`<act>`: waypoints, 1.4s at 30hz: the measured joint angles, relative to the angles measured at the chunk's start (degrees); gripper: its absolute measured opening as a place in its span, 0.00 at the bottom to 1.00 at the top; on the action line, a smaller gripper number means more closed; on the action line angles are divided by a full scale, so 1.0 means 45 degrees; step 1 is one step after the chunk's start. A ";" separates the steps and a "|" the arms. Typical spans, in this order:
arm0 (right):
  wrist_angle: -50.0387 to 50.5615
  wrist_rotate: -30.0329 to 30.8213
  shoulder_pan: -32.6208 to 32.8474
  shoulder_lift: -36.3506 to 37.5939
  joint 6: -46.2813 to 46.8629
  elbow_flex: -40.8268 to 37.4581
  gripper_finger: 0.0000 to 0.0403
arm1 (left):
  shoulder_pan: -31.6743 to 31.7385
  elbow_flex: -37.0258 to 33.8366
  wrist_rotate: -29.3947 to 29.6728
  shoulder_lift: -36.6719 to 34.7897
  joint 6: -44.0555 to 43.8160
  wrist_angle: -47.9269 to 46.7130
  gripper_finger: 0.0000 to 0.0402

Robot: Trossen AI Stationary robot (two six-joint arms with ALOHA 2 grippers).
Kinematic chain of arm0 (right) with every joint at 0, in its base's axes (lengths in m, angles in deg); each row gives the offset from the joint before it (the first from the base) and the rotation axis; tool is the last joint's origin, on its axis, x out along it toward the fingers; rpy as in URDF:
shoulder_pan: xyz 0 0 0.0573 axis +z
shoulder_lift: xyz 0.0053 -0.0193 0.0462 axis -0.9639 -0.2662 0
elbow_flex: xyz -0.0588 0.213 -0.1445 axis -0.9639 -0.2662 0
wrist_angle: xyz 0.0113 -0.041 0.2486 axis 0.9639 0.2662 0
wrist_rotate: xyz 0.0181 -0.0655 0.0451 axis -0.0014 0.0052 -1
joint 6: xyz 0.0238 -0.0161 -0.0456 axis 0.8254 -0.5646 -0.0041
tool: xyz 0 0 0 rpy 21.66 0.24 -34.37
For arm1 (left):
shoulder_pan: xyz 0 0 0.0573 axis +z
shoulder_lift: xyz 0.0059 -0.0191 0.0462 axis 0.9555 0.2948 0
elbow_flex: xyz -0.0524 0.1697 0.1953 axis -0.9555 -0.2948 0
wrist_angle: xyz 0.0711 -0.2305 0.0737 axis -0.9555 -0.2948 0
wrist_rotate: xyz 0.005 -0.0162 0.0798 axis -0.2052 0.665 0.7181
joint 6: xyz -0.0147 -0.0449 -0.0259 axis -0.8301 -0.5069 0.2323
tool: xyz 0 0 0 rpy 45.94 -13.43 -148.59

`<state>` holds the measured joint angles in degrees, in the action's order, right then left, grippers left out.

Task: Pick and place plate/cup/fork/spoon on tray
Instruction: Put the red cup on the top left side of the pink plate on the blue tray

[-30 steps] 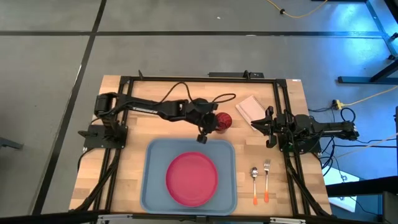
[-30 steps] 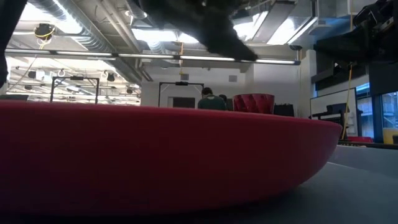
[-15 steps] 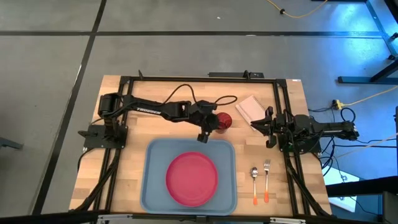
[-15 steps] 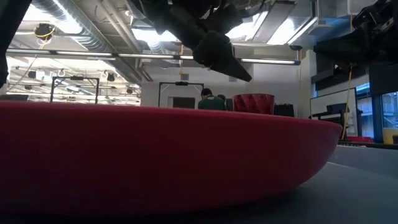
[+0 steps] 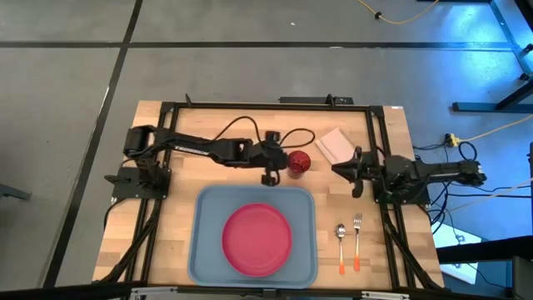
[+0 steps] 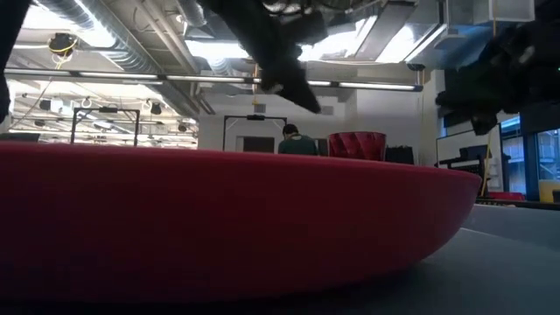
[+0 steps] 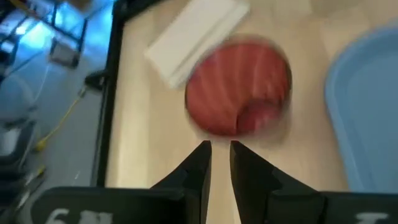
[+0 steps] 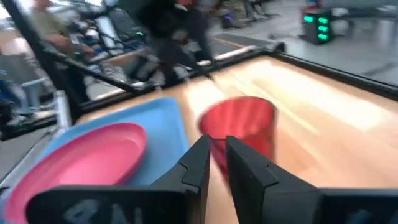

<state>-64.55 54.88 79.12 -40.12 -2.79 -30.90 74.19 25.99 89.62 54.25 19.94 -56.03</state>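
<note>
Overhead, pale wood table (image 5: pixel 166 242) on grey floor, both tools (image 5: pixel 268 173) (image 5: pixel 356 171) pinched nearly shut, the left one beside the cup (image 5: pixel 299 162).

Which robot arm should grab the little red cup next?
Probably the left. The left gripper hovers right beside the small dark red cup, fingers nearly shut and aimed at it. The right gripper sits farther off, past the white folded napkin.

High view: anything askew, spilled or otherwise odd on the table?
Nothing stands out. The plate lies flat in the tray, the cup stands upright on the table beside it, and the fork and spoon lie parallel.
</note>
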 joint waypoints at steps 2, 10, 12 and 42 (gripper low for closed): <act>-0.0278 0.0727 0.0000 -0.0517 0.0478 0.0000 0.14 | -0.0264 -0.0008 0.0502 -0.0442 -0.0238 -0.0552 0.13; -0.0488 0.1602 -0.0242 -0.3025 0.2450 0.0460 0.14 | -0.0907 -0.0004 0.0642 -0.1805 -0.1708 -0.3345 0.13; -0.0642 0.1625 -0.0367 -0.3720 0.2365 0.0800 0.14 | -0.0932 0.0001 0.0641 -0.1807 -0.1902 -0.3594 0.13; -0.1712 0.0381 -0.2207 -1.2761 0.3479 0.3201 0.14 | -0.0984 -0.1648 0.0707 -0.2789 -0.6643 -1.0078 0.13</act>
<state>-72.26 56.59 69.19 -97.55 12.87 -16.50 69.77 18.57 92.80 41.69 -9.95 -101.38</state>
